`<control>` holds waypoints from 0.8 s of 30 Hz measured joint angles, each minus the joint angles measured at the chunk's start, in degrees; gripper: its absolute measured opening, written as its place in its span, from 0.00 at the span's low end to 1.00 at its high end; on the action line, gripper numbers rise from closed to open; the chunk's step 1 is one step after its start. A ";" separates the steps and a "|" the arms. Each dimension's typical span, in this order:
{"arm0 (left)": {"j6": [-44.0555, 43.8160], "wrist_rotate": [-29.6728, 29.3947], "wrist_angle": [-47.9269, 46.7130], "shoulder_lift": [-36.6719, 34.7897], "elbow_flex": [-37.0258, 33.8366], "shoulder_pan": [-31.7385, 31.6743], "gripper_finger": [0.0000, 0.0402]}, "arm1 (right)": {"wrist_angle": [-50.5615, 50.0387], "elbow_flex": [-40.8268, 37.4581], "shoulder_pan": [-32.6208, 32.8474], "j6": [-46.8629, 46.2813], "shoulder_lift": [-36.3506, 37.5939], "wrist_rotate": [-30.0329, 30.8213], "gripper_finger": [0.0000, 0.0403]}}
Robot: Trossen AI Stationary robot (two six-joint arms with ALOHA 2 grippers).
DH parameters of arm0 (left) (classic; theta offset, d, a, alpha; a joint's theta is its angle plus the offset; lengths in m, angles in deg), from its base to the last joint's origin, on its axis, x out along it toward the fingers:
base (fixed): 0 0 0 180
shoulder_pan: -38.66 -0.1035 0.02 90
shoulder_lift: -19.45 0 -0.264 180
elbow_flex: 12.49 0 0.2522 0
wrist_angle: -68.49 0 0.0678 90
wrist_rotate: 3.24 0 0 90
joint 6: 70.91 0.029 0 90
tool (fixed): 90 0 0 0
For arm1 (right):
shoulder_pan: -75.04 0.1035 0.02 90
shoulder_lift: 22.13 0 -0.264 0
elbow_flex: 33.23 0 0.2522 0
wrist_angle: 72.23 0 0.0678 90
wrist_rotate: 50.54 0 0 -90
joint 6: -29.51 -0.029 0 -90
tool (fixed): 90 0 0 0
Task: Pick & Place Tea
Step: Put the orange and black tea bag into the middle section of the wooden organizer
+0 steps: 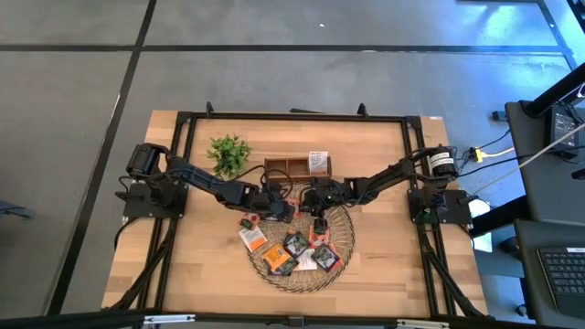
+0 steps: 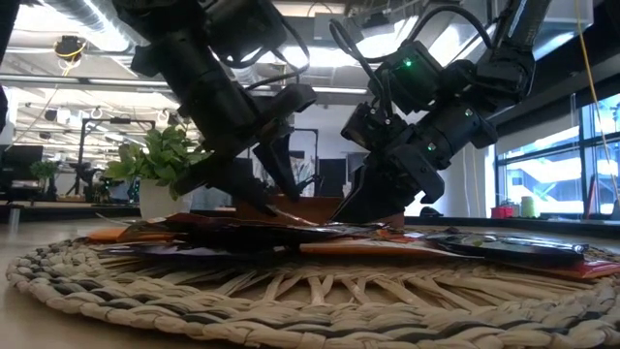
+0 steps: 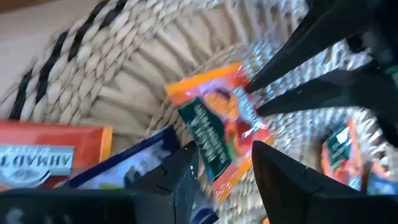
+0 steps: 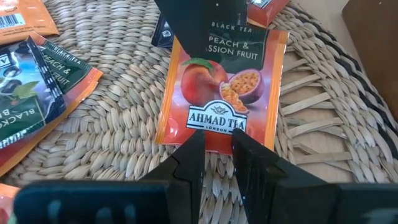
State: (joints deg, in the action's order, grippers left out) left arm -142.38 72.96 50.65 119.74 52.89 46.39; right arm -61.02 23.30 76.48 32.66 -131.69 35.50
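Just sachet [image 4: 219,93] between right fingers [image 4: 189,158]

The round tray [image 4: 118,124] is coarse woven straw, pale and matt, with rough plaited ribs and a dark braided rim. On it lie small square tea sachets [image 1: 294,249] of glossy printed foil-like paper; the orange peach-and-passion-fruit sachet [image 4: 217,93] is smooth with crimped edges and catches the light. The counter [image 1: 183,256] is light wood, smooth with a satin finish. The brown box [image 1: 291,168] looks like matt wood. The dark fingers [image 4: 186,165] look like matt black plastic.
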 joint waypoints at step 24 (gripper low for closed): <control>-2.32 -2.49 -2.05 0.00 -0.03 0.03 0.06 | 0.00 0.00 0.00 -0.08 0.00 -0.15 0.21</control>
State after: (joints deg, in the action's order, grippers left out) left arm -144.70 70.48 48.61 119.74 52.87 46.41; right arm -61.02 23.30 76.48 32.58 -131.69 35.34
